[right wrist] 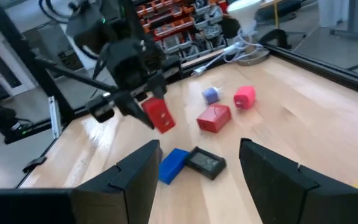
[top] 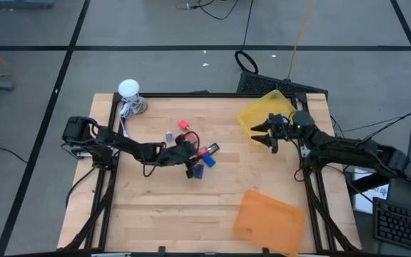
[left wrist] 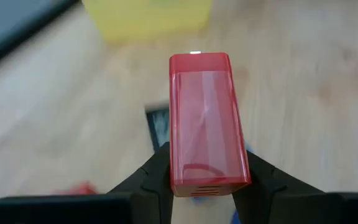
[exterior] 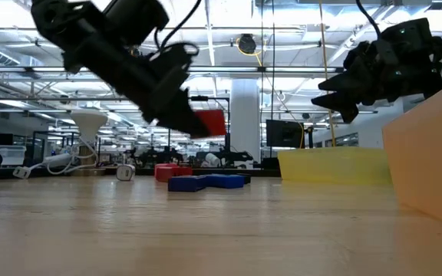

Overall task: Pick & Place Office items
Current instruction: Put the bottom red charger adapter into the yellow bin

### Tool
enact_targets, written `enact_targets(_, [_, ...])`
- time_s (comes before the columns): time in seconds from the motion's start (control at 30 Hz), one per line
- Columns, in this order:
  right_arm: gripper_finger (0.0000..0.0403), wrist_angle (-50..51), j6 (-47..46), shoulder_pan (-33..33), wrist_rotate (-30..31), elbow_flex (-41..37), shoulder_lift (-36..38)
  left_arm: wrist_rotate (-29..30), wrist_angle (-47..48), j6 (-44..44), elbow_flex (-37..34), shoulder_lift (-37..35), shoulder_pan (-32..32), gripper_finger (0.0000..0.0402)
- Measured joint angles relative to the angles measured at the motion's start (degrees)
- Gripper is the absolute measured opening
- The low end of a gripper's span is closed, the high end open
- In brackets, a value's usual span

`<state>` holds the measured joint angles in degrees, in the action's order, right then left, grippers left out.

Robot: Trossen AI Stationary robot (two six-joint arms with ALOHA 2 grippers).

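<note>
Bright, even overhead light, ceiling-lamp glare in the low view, blurred tabletop [left wrist: 303, 93] behind the wrist-view foreground

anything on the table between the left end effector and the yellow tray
A dark flat device and a blue block, then bare wood, in the high view between the left end effector, shut on a red block, and the yellow tray.

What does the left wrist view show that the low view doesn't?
Only the left wrist view shows the left gripper with its jaws clamped on both sides of the red block, plus a dark item on the table beneath it. Only the low view shows that block lifted off the table, the blue blocks lying below, the right gripper open above the yellow tray, and the orange tray. Both show the red block and yellow tray.
</note>
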<state>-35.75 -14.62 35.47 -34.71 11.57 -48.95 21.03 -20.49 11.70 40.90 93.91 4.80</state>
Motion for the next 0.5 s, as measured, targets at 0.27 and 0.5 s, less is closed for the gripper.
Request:
enact_targets(0.27, [0.0212, -3.1, 6.5, -10.7, 10.7, 0.0, -0.4, 0.9, -3.0, -3.6, 7.4, 0.0, -1.7, 0.0123])
enact_targets(0.5, [0.0222, -6.9, 9.9, -17.9, 19.7, 0.0, -2.2, -5.0, -3.5, -7.5, 12.5, 0.0, -2.9, 0.0120])
